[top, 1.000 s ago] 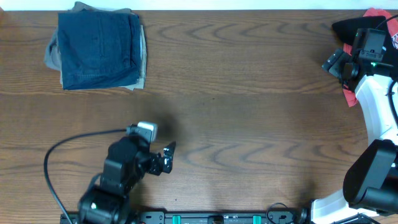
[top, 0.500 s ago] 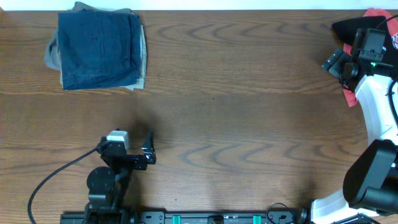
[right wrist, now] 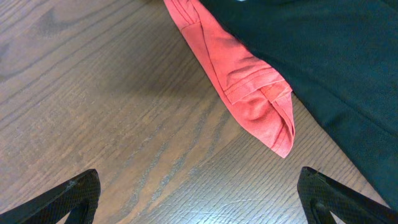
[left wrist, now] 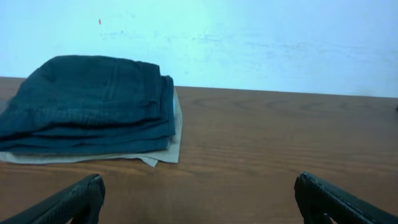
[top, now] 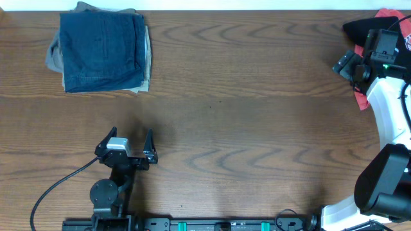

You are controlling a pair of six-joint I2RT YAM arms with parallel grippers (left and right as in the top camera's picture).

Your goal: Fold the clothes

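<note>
Denim of this kind is judged to be soft but fairly heavy and a little stiff, so a fold can be expected to hold its crease, while loose layers may slide over one another if only the top ply is pinched. The navy denim shorts (top: 103, 51) are best taken at a thick, seamed part such as the waistband or a hem corner, with all layers caught together; which edge of the bundle carries the waistband cannot be told. The shorts are seen as a compact, roughly square bundle of several dark blue layers, with faint stitched seams on the top face, resting squarely on a light grey garment (top: 53, 59) whose paler edges show at the left and right sides. This stack lies at the far left corner of the wooden table (top: 257, 128), well apart from both arms, and it appears already folded. The left gripper (top: 131, 132) is held low near the front edge, its fingers spread wide with nothing between them, facing the stack. The right gripper (right wrist: 199, 202) is likewise spread wide and empty above the far right edge, where a red cloth (right wrist: 249, 81) is partly covered by a black garment (right wrist: 323, 56).
</note>
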